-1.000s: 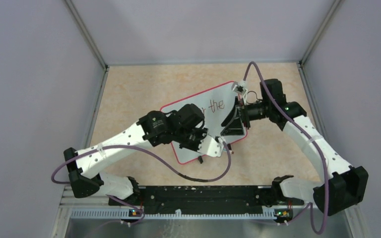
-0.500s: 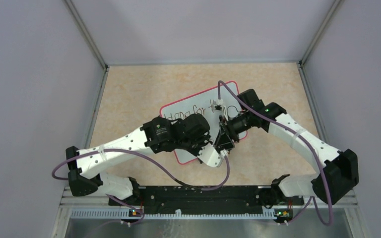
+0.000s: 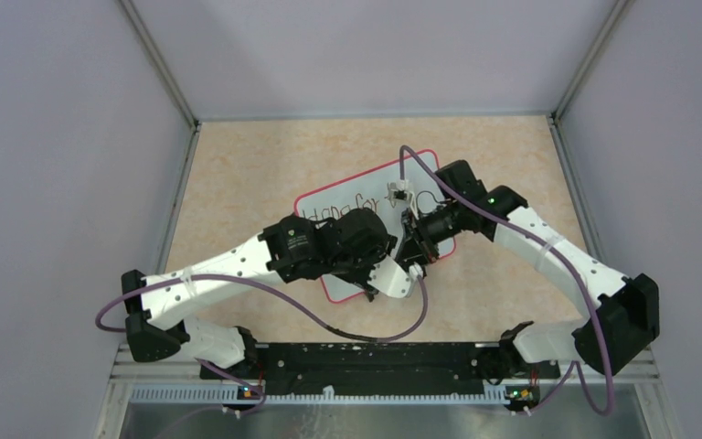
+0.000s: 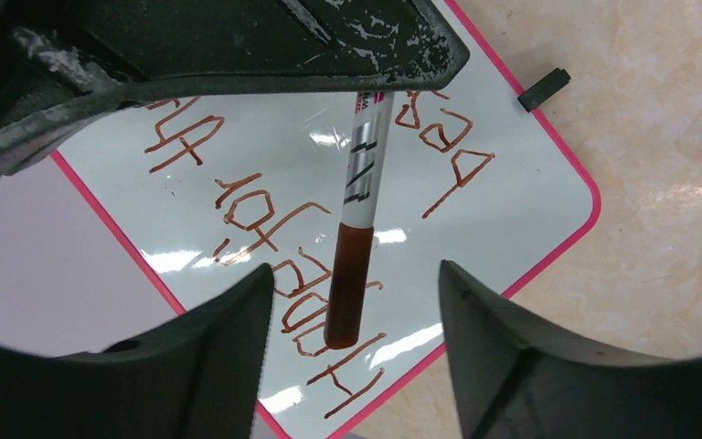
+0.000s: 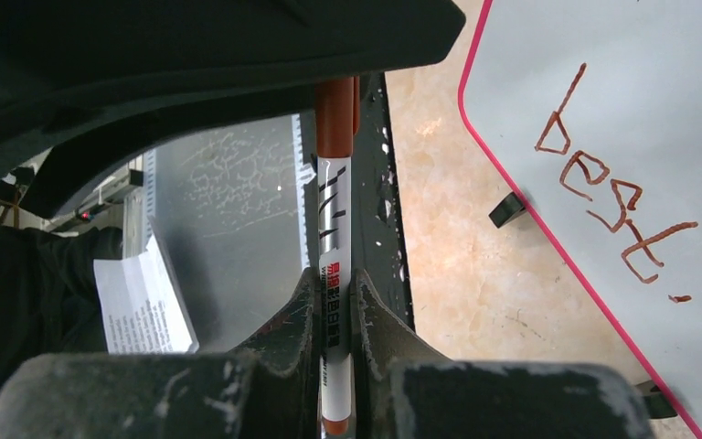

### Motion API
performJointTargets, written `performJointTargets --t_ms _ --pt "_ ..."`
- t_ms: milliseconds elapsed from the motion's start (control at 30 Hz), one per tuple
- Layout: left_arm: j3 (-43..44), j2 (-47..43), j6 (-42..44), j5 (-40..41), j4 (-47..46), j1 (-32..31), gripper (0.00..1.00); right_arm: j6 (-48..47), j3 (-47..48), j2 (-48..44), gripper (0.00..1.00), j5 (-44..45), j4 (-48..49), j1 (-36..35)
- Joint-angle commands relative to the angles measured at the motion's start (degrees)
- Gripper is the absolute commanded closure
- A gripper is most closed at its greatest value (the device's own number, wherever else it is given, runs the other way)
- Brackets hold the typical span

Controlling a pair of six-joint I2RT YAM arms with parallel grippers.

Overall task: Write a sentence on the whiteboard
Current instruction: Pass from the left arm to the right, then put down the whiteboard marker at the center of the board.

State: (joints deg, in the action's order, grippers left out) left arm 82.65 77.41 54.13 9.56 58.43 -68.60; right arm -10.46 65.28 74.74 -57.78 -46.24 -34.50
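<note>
Left fingers (image 4: 192, 366) have spread, freeing the marker (image 4: 362, 174) (above the whiteboard (image 4: 265, 137)), now pinched by right fingers (image 5: 379, 329).

The left arm (image 3: 210, 277) and right arm (image 3: 562, 261) have white link shells and black joint housings; a purple cable (image 3: 375, 337) loops along each; a small green light (image 3: 490, 200) glows; the black gripper fingers (image 4: 521, 366) look scuffed grey.

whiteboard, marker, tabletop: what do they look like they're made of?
Whiteboard: glossy white coated panel, maybe melamine or painted steel. Bright glare streaks show across it, and the thin pink rim looks like plastic.
Marker: smooth white plastic barrel with printed markings and a brown plastic cap.
Tabletop: beige marbled pattern with a soft sheen, probably laminate or vinyl, though the look leaves it open.
</note>
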Motion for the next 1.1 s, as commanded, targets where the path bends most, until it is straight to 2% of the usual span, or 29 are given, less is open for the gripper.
performJointTargets --t_ms 0,133,200,400,567,767,933,1067 --pt "3.1 -0.4 -6.1 -0.7 -2.6 1.6 0.26 2.0 2.5 -1.3 1.00 -1.5 2.8 2.5" --pt "7.0 -0.4 -11.0 -5.4 -3.3 5.0 0.06 2.7 2.9 -2.0 1.00 -2.7 3.8 7.8" --pt "8.5 -0.3 -13.9 -8.6 -4.1 7.7 0.01 3.7 2.9 -2.5 1.00 -3.8 4.9 11.2" --pt "13.3 0.1 -27.9 -21.9 -7.4 20.6 0.01 4.6 5.1 -2.9 1.00 -4.6 6.0 22.7" --pt "16.7 1.3 -36.6 -26.3 -9.3 31.1 0.01 1.8 7.1 -2.5 1.00 -3.9 3.9 29.7" --pt "19.0 2.6 -44.7 -35.4 -11.0 44.4 0.01 -3.6 6.8 -2.3 1.00 0.3 0.0 38.3" --pt "17.4 4.4 -50.0 -45.0 -13.1 59.4 0.01 -8.3 4.0 -2.7 1.00 10.4 -1.3 44.2" --pt "12.6 5.4 -52.7 -51.9 -15.9 73.0 0.01 -8.9 -0.6 -3.4 1.00 19.1 1.5 45.6"
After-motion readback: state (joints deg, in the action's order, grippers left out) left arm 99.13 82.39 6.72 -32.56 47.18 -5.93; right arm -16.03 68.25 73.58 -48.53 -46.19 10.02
